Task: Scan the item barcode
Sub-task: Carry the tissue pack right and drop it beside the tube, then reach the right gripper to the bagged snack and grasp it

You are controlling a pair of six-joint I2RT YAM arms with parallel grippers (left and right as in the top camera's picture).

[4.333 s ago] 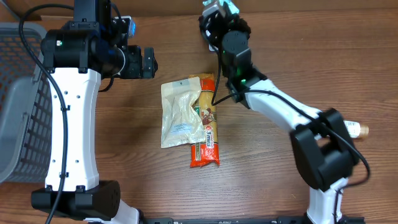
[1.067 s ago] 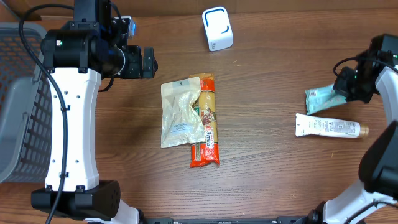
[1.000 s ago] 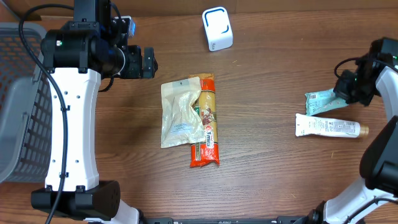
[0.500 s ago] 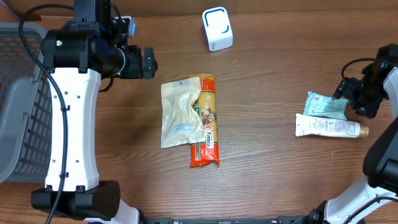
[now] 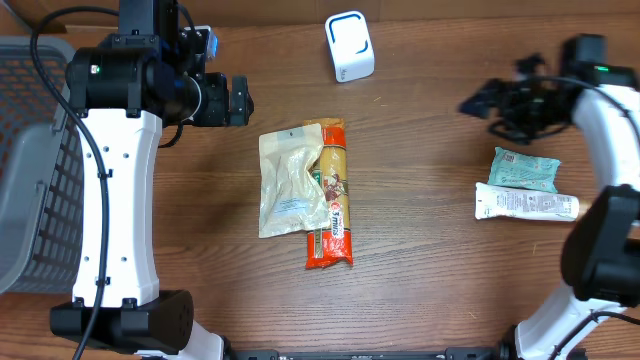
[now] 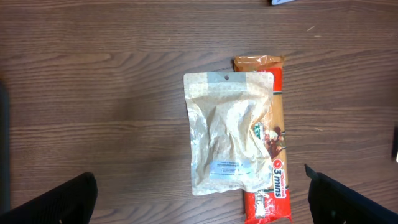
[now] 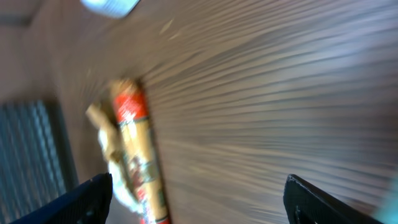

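Overhead, what changed: a second back the right gripper [image 5: 492,100] has the teal packet [image 5: 525,168] pinched. Now that packet lies flat on the table [image 5: 420,280], just above the white tube [image 5: 525,205], and the arm has swung up and left, smeared with motion.

Overhead, what it means: we reckon the teal one is finished with and parked on the right, so the right arm is free for the next item.

Overhead, next items: the clear pouch [image 5: 288,185] and the pasta packet [image 5: 338,205] sit mid-table, untouched, well apart from both grippers.

Overhead, scanner: the white scanner [image 5: 349,45] stands at the far edge with nothing in front of it.

Overhead, left side: the left gripper [image 5: 238,100] hangs up-left of the pouch, same spot as before. We can't judge its jaws from here.

Left wrist, jaws: both fingers [image 6: 56,199] sit at the lower corners, spread wide, with nothing held and nothing touched.

Left wrist, items: the clear pouch [image 6: 229,134] lies flat below, overlapping the left edge of the pasta packet [image 6: 278,124].

Right wrist, jaws: the fingers [image 7: 87,199] are in the two lower corners, wide apart and empty.

Right wrist, view: all blur, but we make out the pasta packet [image 7: 140,168] ahead and the basket [image 7: 31,155] beyond it.
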